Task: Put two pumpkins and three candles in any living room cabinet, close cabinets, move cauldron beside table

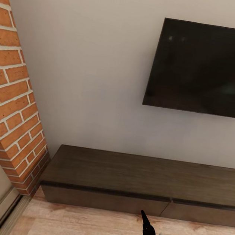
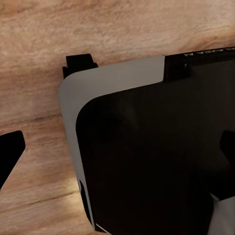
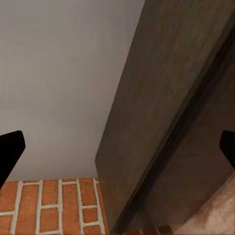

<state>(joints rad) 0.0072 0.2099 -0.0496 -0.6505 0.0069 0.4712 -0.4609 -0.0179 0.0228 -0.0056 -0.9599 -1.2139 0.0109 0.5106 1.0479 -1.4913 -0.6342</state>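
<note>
A long, low dark-brown cabinet (image 1: pixel 143 185) runs along a pale grey wall (image 1: pixel 94 72), its handle-less drawer fronts flush and closed. A black wall-mounted television (image 1: pixel 205 68) hangs above it. A red brick column (image 1: pixel 13 94) stands at the left, on light wooden flooring (image 1: pixel 89 228). Lettering on the robot's base (image 2: pixel 147 161) is too cropped to read. The right gripper (image 3: pixel 117 152) and left gripper (image 2: pixel 117 149) both stand spread, pinching nothing.

Dark wall-mounted television (image 1: pixel 205 68) on pale wall (image 1: pixel 90 72), red brick column (image 1: pixel 11 94) at left, light wood floor (image 1: pixel 86 227)
</note>
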